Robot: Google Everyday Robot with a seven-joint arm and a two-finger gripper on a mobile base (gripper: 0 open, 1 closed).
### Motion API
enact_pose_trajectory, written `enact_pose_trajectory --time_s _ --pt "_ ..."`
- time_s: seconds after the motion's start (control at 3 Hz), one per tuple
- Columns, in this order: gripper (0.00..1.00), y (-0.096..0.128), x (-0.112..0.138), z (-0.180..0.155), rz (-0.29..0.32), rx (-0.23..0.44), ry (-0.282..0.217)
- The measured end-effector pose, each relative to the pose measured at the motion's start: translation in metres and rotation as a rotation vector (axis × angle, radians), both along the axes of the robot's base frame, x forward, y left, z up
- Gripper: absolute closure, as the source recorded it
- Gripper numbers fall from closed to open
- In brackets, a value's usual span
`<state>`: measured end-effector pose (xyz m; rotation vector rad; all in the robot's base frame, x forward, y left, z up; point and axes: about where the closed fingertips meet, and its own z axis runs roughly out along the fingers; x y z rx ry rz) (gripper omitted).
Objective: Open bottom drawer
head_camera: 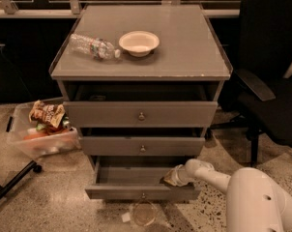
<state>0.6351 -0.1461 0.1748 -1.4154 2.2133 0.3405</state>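
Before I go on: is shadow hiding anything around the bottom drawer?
Camera view: dim, warm light overall; deep shadow fills the gaps above the upper drawers; the bottom drawer front is lit, its tray shaded toward the back; the gripper, inside the tray's right end, is dark at its tip.
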Motion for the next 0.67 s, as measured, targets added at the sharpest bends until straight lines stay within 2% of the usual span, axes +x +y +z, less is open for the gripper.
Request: enact_pose_trajectory --time_s 0.67 --pt "0.35 -0.020 -0.036 -0.005 0.002 -0.024 0.107"
